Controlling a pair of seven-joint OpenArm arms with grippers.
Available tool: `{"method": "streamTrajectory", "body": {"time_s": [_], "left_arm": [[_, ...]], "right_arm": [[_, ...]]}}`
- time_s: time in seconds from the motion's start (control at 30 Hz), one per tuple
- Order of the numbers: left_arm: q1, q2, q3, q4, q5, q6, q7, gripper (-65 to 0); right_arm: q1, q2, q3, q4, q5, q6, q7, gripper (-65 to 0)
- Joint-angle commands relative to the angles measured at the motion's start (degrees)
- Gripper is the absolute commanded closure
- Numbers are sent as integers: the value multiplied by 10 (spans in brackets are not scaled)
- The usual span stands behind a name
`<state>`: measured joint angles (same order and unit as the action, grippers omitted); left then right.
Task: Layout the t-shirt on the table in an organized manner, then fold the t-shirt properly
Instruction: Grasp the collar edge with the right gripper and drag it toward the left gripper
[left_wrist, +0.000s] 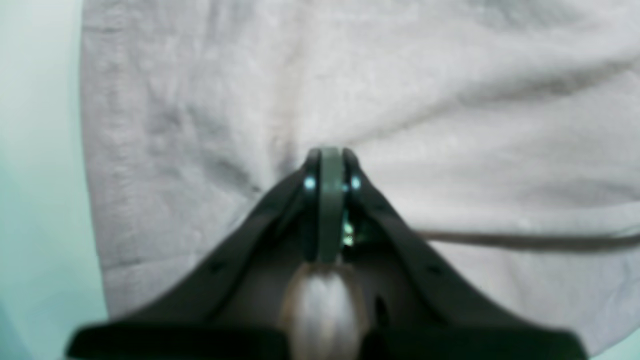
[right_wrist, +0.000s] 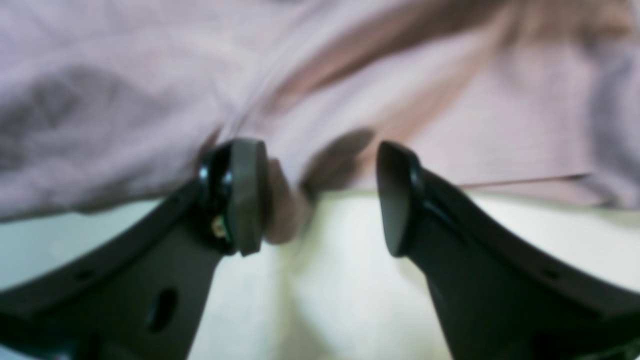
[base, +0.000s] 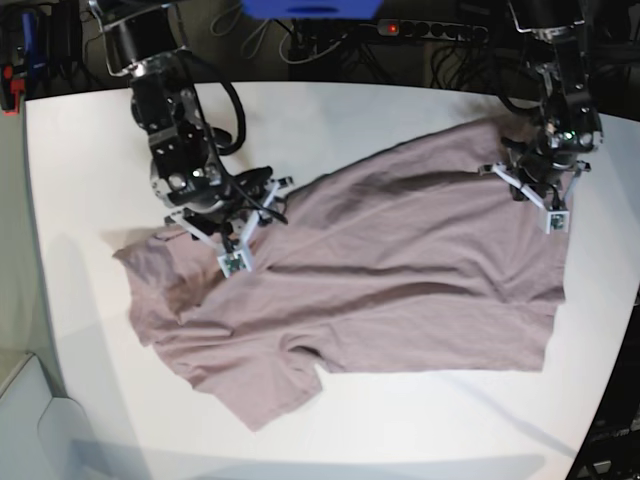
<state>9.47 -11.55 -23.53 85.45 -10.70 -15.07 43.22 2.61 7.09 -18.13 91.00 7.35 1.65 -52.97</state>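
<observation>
The dusty-pink t-shirt (base: 400, 280) lies spread, still wrinkled, across the white table (base: 90, 140). One sleeve points toward the front edge. At the shirt's far right corner my left gripper (base: 537, 188) holds the cloth. In the left wrist view its jaws (left_wrist: 329, 157) are together, and creases in the t-shirt (left_wrist: 450, 75) run to the tip. My right gripper (base: 232, 240) sits at the shirt's upper left edge. In the right wrist view it (right_wrist: 320, 197) is open, and a small fold of the t-shirt (right_wrist: 125, 75) hangs beside the left finger (right_wrist: 247, 195) above the table (right_wrist: 340, 260).
Bare table (left_wrist: 35, 150) shows left of the shirt's edge in the left wrist view. A power strip (base: 430, 30) and cables lie beyond the far edge of the table. The table's left edge drops off near a grey floor area (base: 15, 300).
</observation>
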Motion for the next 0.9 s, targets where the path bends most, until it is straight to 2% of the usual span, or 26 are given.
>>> {"method": "streamTrajectory", "body": {"time_s": [0.0,0.13,0.43,0.6,0.83,0.87], "left_arm": [[-3,-4,-1,1,5,1,13,-1],[-5,-4,-1,0,5,1,13,-1],[-6,-9,-1,0,7,1,12,-1],[-6,-9,-1,0,5,1,12,-1],[-18,-9,-1,0,9,1,12,-1],[-18,-9,-1,0,9,1,12,-1]], "right_arm": [[10,-1,0,10,2,1,11,-272],[8,-2,-6,30,2,1,8,-3],[-88,-2,-7,240,2,1,-22,0],[-146,-2,-13,246,2,1,-25,0],[-209,-1,-114,246,0,0,-25,0],[-213,-1,-125,246,0,-1,-25,-19]]}}
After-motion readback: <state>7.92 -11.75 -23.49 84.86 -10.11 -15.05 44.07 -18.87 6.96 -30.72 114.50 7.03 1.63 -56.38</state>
